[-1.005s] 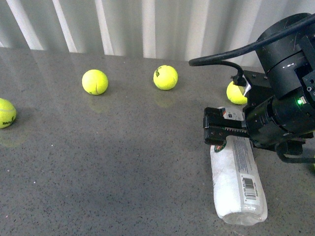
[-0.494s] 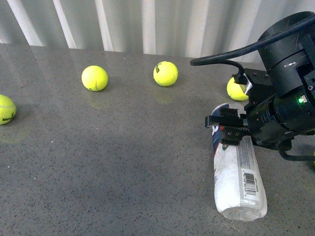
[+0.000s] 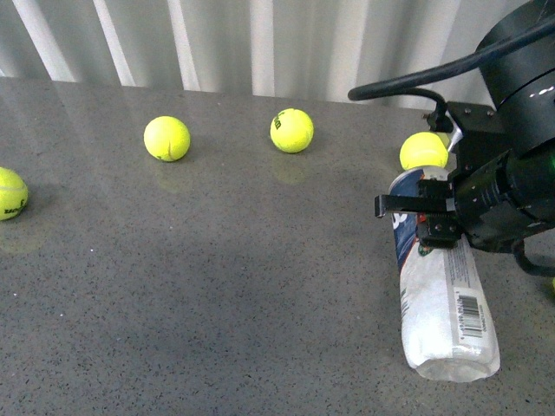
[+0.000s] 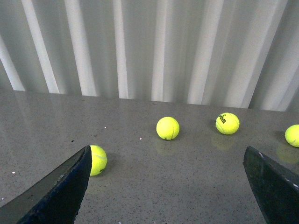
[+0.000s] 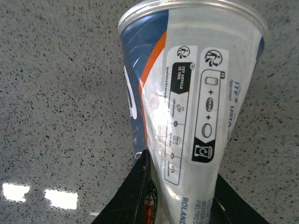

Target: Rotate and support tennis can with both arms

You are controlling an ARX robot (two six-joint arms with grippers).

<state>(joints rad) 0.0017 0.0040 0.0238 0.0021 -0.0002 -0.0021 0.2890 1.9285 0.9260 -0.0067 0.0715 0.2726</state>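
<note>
The tennis can (image 3: 447, 312) is held just above the grey table at the right, its metal-rimmed end toward the far side and its barcode facing up. My right gripper (image 3: 425, 221) is shut on the can near that far end. In the right wrist view the can (image 5: 191, 93) fills the picture, white-and-navy with an orange stripe, with a black finger (image 5: 133, 196) on each side of it. My left gripper (image 4: 168, 186) is open and empty over bare table; the left arm does not show in the front view.
Several yellow-green tennis balls lie on the table: one at the far left (image 3: 10, 194), two near the back (image 3: 166, 139) (image 3: 291, 130), one just behind the can (image 3: 423, 151). A white corrugated wall (image 3: 260, 43) closes the back.
My right gripper has moved right and slightly up with the can's far end, and the whole can has shifted right. The balls have not moved.
</note>
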